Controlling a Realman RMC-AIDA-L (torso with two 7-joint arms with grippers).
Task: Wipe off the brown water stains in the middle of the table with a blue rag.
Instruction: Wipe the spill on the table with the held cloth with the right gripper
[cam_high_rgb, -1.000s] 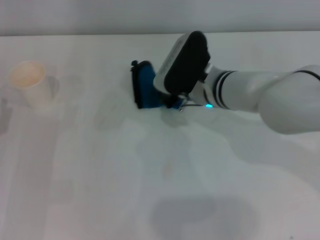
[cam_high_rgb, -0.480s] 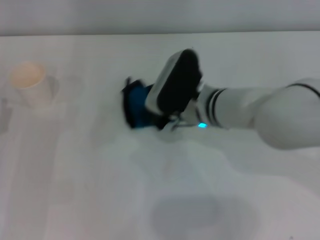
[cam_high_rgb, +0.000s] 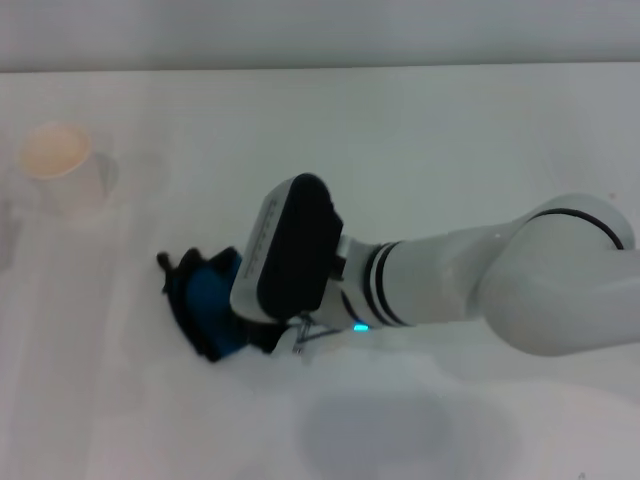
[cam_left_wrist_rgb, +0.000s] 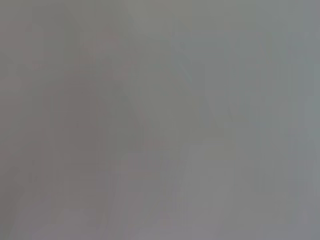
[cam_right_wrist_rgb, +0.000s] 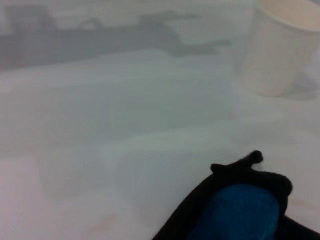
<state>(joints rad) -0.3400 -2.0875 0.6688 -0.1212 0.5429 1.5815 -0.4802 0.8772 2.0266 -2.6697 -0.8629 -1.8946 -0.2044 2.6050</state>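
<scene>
Blue rag (cam_high_rgb: 205, 300) under right end effector (cam_high_rgb: 250, 335)

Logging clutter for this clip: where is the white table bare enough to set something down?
The far right of the plain white tabletop, behind the right arm, is bare; so is the strip between the white paper cup and the bunched bright-blue rag. It is crowded at the near middle, where the right pincer presses that rag down.

Lab bench — bare white table (cam_high_rgb: 480, 140)
</scene>
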